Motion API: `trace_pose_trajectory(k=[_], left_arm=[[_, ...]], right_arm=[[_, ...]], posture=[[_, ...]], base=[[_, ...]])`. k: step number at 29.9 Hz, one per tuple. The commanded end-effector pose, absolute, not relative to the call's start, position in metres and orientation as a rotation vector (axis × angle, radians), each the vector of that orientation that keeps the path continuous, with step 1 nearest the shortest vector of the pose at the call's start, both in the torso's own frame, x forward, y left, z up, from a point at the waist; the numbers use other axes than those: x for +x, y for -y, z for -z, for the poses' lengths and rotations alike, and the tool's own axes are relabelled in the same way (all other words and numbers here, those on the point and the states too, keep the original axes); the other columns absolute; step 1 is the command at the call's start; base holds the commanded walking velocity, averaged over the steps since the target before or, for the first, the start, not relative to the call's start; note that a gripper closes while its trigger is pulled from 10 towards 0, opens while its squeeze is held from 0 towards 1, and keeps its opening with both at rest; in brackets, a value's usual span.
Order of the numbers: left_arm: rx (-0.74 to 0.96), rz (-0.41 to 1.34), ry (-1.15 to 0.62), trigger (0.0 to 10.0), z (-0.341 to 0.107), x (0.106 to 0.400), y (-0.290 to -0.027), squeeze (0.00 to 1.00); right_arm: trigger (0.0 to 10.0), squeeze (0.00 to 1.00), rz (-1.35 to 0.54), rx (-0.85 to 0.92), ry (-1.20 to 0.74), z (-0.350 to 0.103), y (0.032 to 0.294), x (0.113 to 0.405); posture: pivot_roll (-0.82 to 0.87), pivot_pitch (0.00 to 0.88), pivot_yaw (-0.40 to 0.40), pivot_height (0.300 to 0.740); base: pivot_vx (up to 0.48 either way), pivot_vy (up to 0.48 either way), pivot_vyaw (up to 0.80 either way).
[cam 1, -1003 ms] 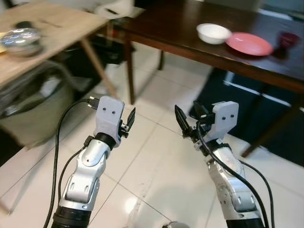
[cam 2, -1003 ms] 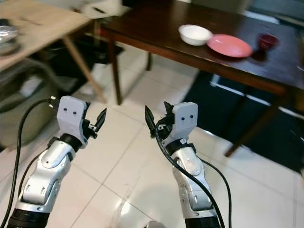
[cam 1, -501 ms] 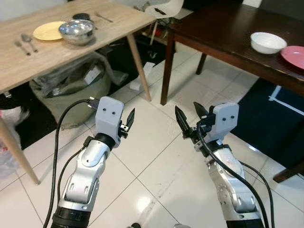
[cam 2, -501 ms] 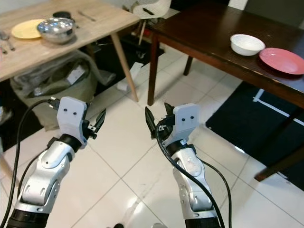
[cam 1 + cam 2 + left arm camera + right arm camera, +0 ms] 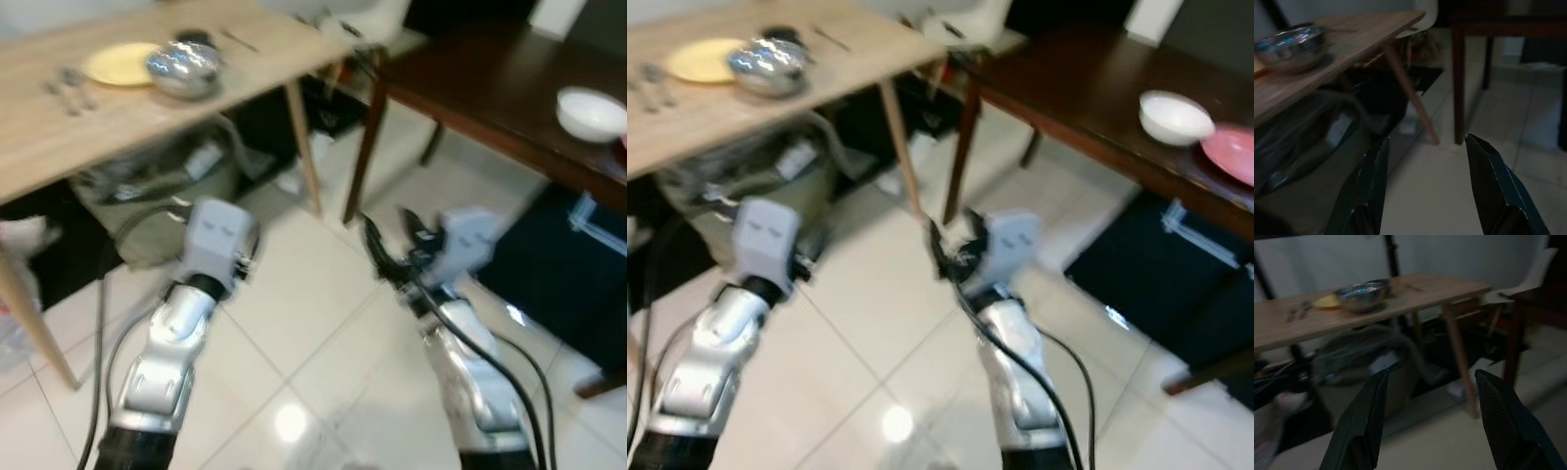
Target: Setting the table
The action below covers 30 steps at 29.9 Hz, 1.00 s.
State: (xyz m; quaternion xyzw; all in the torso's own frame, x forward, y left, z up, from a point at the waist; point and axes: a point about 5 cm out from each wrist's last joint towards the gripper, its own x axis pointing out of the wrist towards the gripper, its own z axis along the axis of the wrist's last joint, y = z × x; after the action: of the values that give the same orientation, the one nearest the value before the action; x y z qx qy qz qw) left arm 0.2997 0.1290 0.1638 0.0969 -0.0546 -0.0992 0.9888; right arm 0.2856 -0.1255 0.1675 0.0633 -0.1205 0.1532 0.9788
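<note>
A light wooden table stands at the left and carries a yellow plate, a shiny steel bowl and some cutlery. At the right a dark wooden table holds a white bowl and a pink plate. Both arms are raised over the tiled floor between the tables. My left gripper is open and holds nothing. My right gripper is open too and faces the light table, with the steel bowl ahead of it.
A grey-green bag lies under the light table, beside its slanted leg. A white chair stands behind the two tables. A dark rug lies under the dark table. White floor tiles spread out below the arms.
The whole picture has swung from the dark table toward the light table and is now blurred, so the camera has moved. Both arms keep their raised pose with fingers open.
</note>
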Motion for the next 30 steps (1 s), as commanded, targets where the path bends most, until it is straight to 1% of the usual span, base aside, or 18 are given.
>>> trace_pose_trajectory(k=[1,7,15,19,22,23,30], left_arm=[[0.196,0.222,0.097,10.0,-0.160,0.299,-0.123,0.00],[0.199,0.221,0.097,10.0,-0.161,0.299,-0.123,0.00],[0.202,0.219,0.100,10.0,-0.161,0.299,-0.124,0.00],[0.217,0.195,0.133,10.0,-0.166,0.300,-0.125,0.00],[0.231,0.179,0.164,10.0,-0.171,0.300,-0.127,0.00],[0.233,0.158,0.200,10.0,-0.178,0.301,-0.129,0.00],[0.247,0.133,0.238,10.0,-0.186,0.301,-0.134,0.00]], right_arm=[[10.0,0.00,-0.287,0.123,0.232,-0.165,0.131,0.285],[10.0,0.00,-0.276,0.131,0.236,-0.165,0.132,0.286],[10.0,0.00,-0.272,0.142,0.242,-0.166,0.133,0.286],[10.0,0.00,-0.289,0.160,0.258,-0.170,0.132,0.286],[10.0,0.00,-0.308,0.167,0.269,-0.174,0.131,0.286],[10.0,0.00,-0.320,0.173,0.275,-0.177,0.129,0.287],[10.0,0.00,-0.339,0.199,0.296,-0.183,0.128,0.290]], posture=[[-0.13,0.017,0.029,0.740],[-0.13,0.019,0.030,0.740],[-0.12,0.019,0.030,0.740],[-0.12,0.018,0.031,0.740],[-0.12,0.016,0.033,0.740],[-0.12,0.015,0.033,0.740],[-0.11,0.011,0.033,0.740]], base=[[0.480,0.000,0.77],[0.480,0.000,0.76],[0.480,0.000,0.00],[0.480,0.000,0.00],[0.480,0.000,0.77],[0.480,0.000,0.77],[0.480,0.000,0.76]])
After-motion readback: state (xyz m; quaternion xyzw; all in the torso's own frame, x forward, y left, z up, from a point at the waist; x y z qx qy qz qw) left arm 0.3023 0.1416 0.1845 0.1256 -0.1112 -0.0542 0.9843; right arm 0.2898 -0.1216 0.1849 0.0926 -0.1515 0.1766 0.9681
